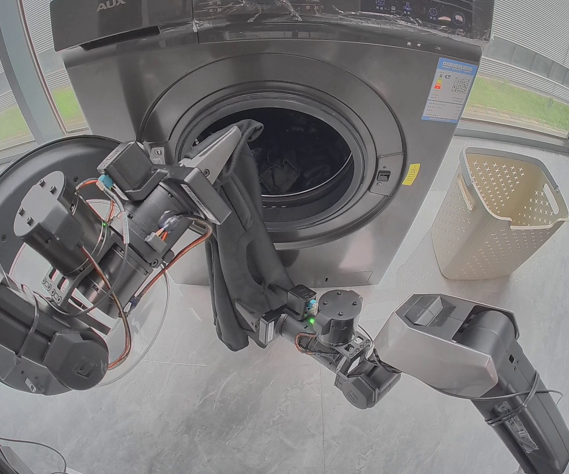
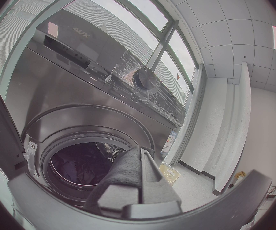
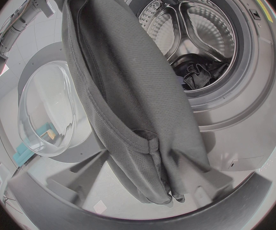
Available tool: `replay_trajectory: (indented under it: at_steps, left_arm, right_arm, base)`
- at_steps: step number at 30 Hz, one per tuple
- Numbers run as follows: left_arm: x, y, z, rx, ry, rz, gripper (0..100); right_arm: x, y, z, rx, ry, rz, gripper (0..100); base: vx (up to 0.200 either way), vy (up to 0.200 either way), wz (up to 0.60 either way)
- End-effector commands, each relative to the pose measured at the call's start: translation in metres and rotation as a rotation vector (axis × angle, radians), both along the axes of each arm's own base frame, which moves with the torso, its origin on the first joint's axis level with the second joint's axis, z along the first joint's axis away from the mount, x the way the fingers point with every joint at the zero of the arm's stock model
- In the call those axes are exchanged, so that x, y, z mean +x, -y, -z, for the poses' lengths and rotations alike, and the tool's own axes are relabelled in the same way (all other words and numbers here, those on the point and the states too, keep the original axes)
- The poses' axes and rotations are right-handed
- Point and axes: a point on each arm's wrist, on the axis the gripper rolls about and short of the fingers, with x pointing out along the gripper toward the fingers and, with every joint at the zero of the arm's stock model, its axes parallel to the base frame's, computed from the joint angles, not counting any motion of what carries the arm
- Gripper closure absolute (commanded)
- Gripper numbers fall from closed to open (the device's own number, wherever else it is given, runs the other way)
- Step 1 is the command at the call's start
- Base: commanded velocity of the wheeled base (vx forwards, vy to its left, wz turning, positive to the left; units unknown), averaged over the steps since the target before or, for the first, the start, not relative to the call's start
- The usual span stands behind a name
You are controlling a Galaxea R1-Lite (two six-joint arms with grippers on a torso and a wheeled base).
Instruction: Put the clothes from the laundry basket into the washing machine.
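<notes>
A dark grey garment (image 1: 238,245) hangs in front of the washing machine (image 1: 337,87), its top at the upper left rim of the drum opening. My left gripper (image 1: 222,153) is shut on that top end; in the left wrist view the cloth (image 2: 125,173) lies pinched by its fingers (image 2: 147,176). Low down, my right gripper (image 1: 255,317) is open, and the garment's lower part (image 3: 138,118) hangs between its spread fingers (image 3: 80,173). Dark clothes (image 3: 198,75) lie inside the drum. The cream laundry basket (image 1: 495,218) stands on the floor to the right and looks empty.
The round glass door (image 1: 8,185) is swung open to the left, behind my left arm. Smooth grey floor (image 1: 232,416) lies in front of the machine. Windows run behind and beside it.
</notes>
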Motion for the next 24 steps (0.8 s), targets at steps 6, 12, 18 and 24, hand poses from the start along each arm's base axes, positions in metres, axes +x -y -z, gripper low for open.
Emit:
replay_trajectory:
  at_steps: [6, 12, 18, 24]
  left_arm:
    - [0.001, -0.002, 0.0, -0.004, 0.003, -0.005, 100]
    - [0.004, -0.003, 0.001, -0.001, -0.001, -0.014, 100]
    - [0.01, -0.01, 0.003, 0.001, -0.005, -0.044, 100]
    - [0.013, -0.013, 0.005, 0.005, -0.01, -0.058, 100]
  right_arm:
    - [0.004, -0.001, -0.003, 0.02, 0.021, 0.004, 100]
    - [-0.001, 0.013, -0.016, 0.01, 0.014, 0.031, 100]
    - [-0.016, 0.035, -0.047, 0.008, 0.039, 0.07, 100]
    - [-0.037, 0.054, -0.07, 0.003, 0.031, 0.078, 100]
  base:
    - [0.0, 0.0, 0.0]
    - [0.0, 0.0, 0.0]
    - [0.0, 0.0, 0.0]
    - [0.0, 0.0, 0.0]
